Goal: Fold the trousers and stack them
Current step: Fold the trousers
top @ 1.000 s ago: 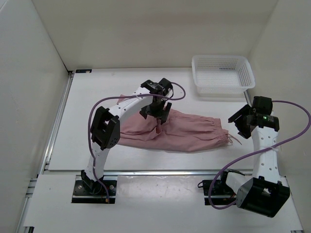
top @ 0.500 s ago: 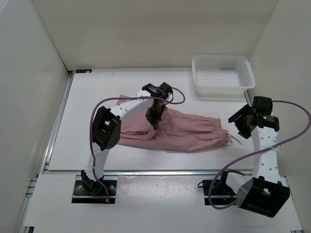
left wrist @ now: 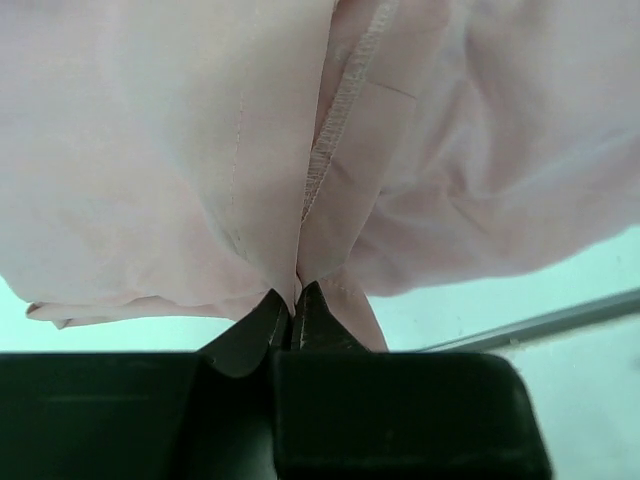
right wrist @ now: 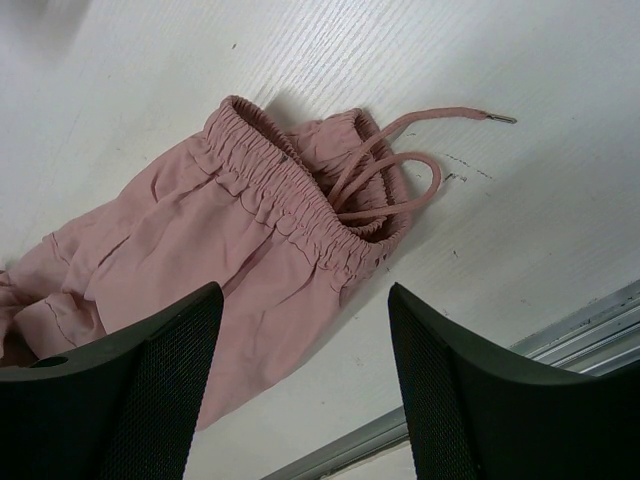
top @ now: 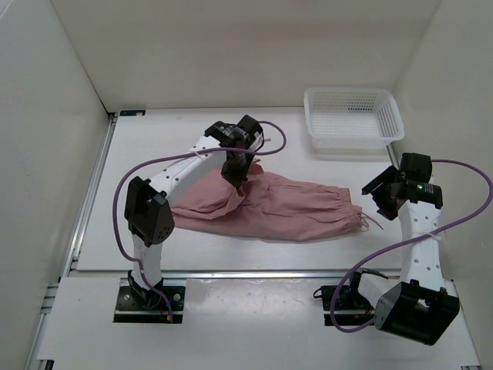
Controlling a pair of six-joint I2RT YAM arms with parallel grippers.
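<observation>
The dusty-pink trousers [top: 296, 210] lie across the middle of the table, with the gathered waistband [right wrist: 290, 195] and drawstring cords [right wrist: 400, 170] at the right end. My left gripper [top: 237, 182] is shut on a pinch of the leg fabric [left wrist: 200, 150] and holds it raised into a peak, and in the left wrist view the jaws [left wrist: 295, 300] meet on a seam fold. My right gripper [top: 380, 199] hangs open above the table just right of the waistband. In the right wrist view its fingers [right wrist: 302, 292] are wide apart with nothing between them.
A white mesh basket [top: 353, 116] stands at the back right of the table. A metal rail [top: 231, 272] runs along the near table edge and another along the left side. White walls enclose the table.
My left gripper went from open to shut on the leg fabric, then rose, pulling the cloth up and spreading the left end. The right arm has not moved.
</observation>
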